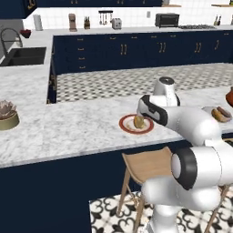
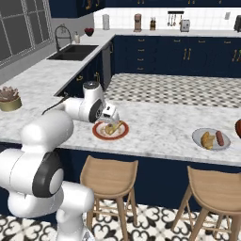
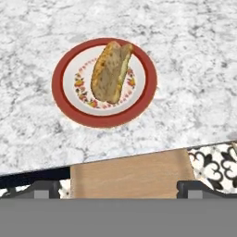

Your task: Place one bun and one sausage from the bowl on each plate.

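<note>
Above the red-rimmed plate (image 3: 104, 82) the gripper (image 3: 115, 189) hung spread and empty, the bun (image 3: 110, 70) lying lengthwise straight ahead of it.

I'm in a home kitchen: navy cabinets (image 1: 136, 48) with brass handles, marble counters (image 1: 68, 123), a sink (image 2: 73, 52) under a tall faucet, toaster oven (image 1: 166, 19) on the back counter, wooden bar stools (image 2: 109, 179) on patterned tile.

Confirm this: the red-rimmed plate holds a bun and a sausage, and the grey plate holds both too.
Not quite. The red-rimmed plate holds only a bun, no sausage, as the hand view shows. The grey plate does hold both.
</note>
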Robot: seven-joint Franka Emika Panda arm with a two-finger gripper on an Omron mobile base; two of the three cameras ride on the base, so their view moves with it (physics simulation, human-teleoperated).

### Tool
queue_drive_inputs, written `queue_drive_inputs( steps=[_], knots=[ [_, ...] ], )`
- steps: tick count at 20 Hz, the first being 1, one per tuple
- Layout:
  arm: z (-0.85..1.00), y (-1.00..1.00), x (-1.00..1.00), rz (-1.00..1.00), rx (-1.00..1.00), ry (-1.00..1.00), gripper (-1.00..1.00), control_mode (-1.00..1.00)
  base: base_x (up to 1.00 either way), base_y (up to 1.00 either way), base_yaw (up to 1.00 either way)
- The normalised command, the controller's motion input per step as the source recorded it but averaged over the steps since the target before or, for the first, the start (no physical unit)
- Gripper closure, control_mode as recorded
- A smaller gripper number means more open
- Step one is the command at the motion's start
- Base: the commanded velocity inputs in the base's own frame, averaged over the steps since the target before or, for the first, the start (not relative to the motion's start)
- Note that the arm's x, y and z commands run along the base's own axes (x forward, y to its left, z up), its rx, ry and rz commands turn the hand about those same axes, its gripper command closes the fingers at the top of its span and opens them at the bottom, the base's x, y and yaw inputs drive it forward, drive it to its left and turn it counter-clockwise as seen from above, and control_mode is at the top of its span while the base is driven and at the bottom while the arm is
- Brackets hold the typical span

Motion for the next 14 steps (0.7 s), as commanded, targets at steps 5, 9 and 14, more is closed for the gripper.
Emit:
queue_drive_inputs(
  steps=[5,9,14],
  knots=[
    [0.00,0.00,0.00,0.00,0.00,0.00,-1.00,1.00,0.01,-1.00,0.00],
    [0.00,0.00,0.00,0.00,0.00,0.00,-1.00,1.00,0.26,-1.00,0.00],
    [0.00,0.00,0.00,0.00,0.00,0.00,-1.00,1.00,0.27,-1.00,0.00]
  ],
)
